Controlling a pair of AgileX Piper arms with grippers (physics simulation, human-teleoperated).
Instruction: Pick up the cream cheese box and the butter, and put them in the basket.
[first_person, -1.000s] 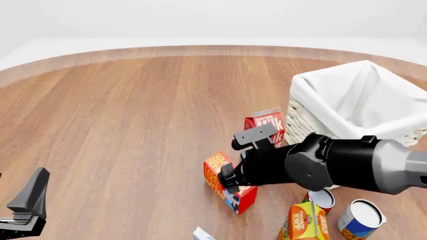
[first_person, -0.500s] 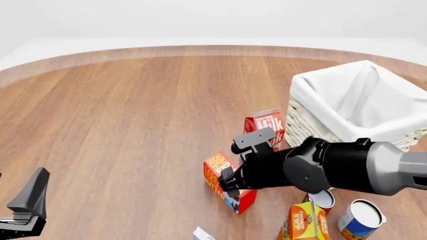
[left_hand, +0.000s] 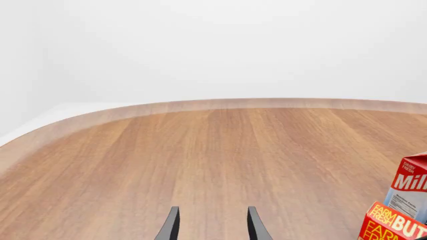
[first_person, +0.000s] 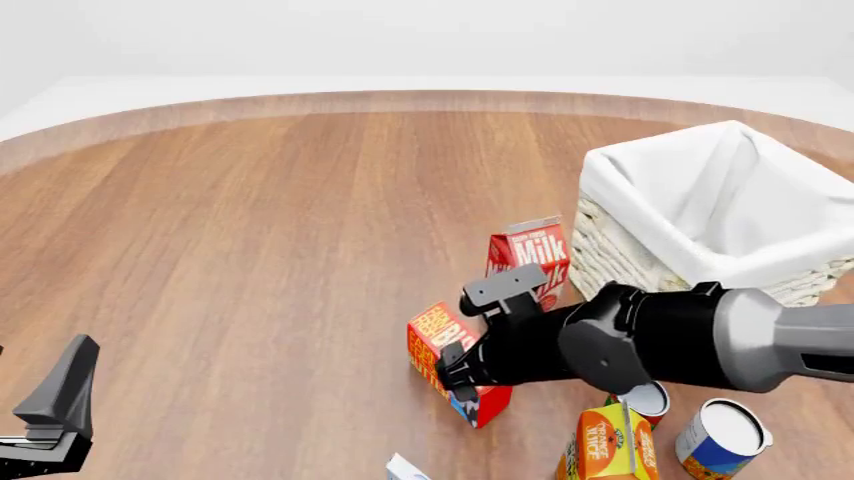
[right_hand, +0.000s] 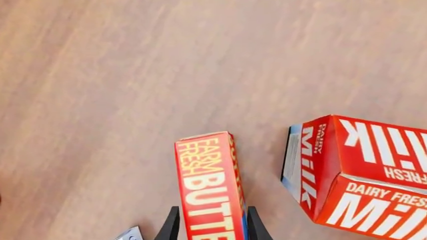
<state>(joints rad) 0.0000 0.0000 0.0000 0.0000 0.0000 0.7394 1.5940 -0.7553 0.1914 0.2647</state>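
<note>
The butter (first_person: 430, 335), a red and orange carton, stands on the wooden table in front of the Milk carton. My right gripper (first_person: 462, 372) has come down over it from the right. In the right wrist view the butter (right_hand: 207, 185) sits between the two fingers (right_hand: 171, 226), which straddle it, still spread open. A white and pale blue corner of the cream cheese box (first_person: 404, 467) shows at the bottom edge. The basket (first_person: 627, 175) stands at the right. My left gripper (left_hand: 210, 226) is open over bare table, far left (first_person: 54, 415).
A red-and-white Milk carton (first_person: 534, 252) stands between the butter and the basket. An orange juice carton (first_person: 607, 445) and two cans (first_person: 649, 398) (first_person: 722, 436) sit under the right arm near the front edge.
The right arm has sunk lower and slightly forward, bringing its fingers down around the butter. The left arm has not moved.
</note>
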